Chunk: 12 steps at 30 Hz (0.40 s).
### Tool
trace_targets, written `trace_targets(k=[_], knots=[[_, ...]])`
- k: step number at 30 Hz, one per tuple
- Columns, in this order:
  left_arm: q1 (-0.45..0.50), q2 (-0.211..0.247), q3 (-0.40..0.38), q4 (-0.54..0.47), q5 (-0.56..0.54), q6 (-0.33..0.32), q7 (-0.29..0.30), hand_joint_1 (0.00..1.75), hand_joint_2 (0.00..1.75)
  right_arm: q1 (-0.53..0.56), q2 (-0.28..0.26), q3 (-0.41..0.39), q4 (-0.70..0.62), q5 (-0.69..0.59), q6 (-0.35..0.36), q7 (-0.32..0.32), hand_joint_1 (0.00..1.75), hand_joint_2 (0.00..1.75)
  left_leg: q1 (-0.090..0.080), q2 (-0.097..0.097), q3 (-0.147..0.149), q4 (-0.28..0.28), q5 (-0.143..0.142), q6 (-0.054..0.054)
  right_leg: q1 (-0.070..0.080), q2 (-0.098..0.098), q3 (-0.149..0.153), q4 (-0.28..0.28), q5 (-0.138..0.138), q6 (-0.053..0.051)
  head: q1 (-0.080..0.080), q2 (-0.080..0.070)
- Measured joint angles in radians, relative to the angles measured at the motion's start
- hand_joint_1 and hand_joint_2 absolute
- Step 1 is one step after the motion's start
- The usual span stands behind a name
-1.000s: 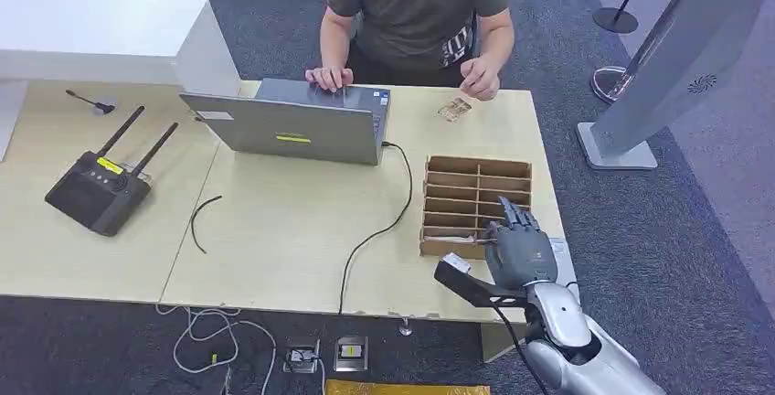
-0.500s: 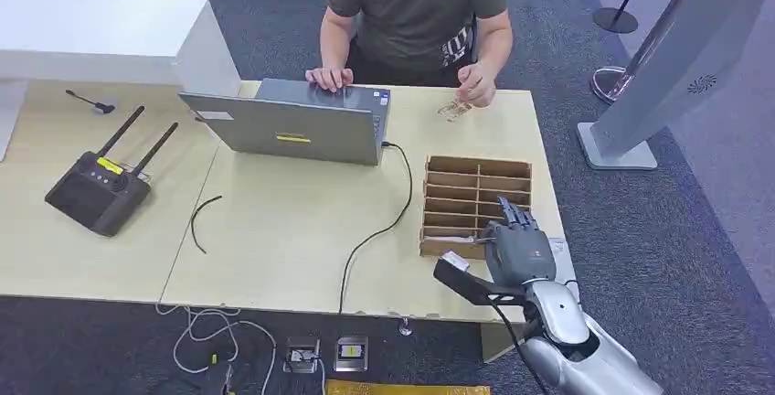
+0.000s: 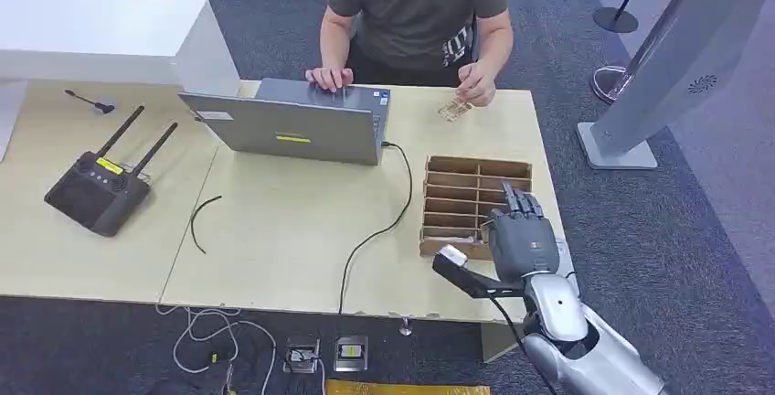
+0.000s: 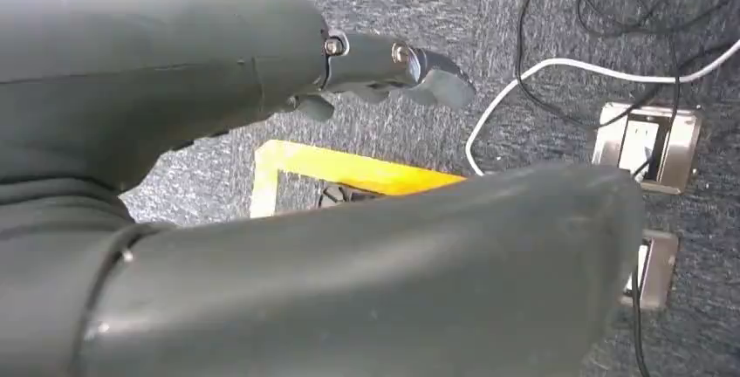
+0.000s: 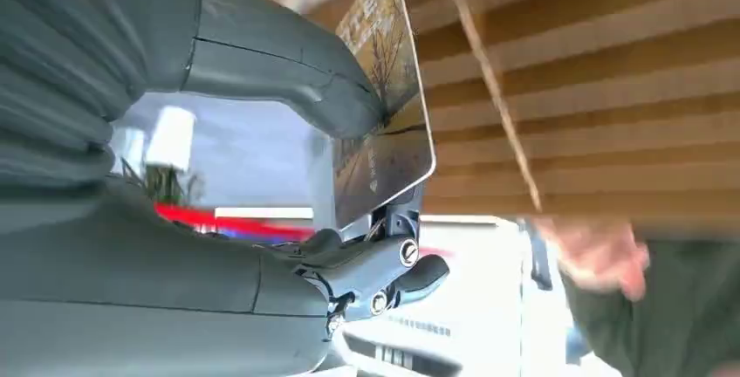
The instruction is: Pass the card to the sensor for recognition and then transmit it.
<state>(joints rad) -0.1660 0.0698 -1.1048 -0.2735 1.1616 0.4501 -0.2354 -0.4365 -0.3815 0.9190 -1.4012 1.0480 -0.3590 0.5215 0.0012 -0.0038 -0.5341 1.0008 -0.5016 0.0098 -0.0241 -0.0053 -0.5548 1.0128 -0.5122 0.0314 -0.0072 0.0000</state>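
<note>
Here the cardboard divider box [image 3: 475,196] sits near the table's [image 3: 283,230] right edge, its slotted rows open; from the head view their contents cannot be made out. The right hand [image 3: 521,241] hovers over the box's near right corner. In the right wrist view the card [image 5: 384,98] is pinched between the thumb [image 5: 288,54] and the darker fingers [image 5: 384,277], held edge-on just beside the box's brown dividers. In the head view the hand itself hides all but an edge of the card. The left hand [image 4: 349,176] hangs above the carpet and cables, fingers loosely extended with nothing in them. At the table's far edge a person [image 3: 416,2] rests one hand on a laptop [image 3: 292,125]; the other hand touches a small clear object [image 3: 454,108], too small to identify.
</note>
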Motion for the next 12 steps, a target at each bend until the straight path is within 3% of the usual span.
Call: trace_targets(k=[12], knots=[[-0.006,-0.001,0.000,0.002,-0.011,0.001,0.000,0.00,0.00,-0.050,-0.005,-0.053,-0.138,0.067,0.001,0.002,1.75,1.75,0.000,0.000,0.000,0.000,0.000,0.000,0.000,0.000,0.000,0.000,0.000,0.000,0.000,0.000]])
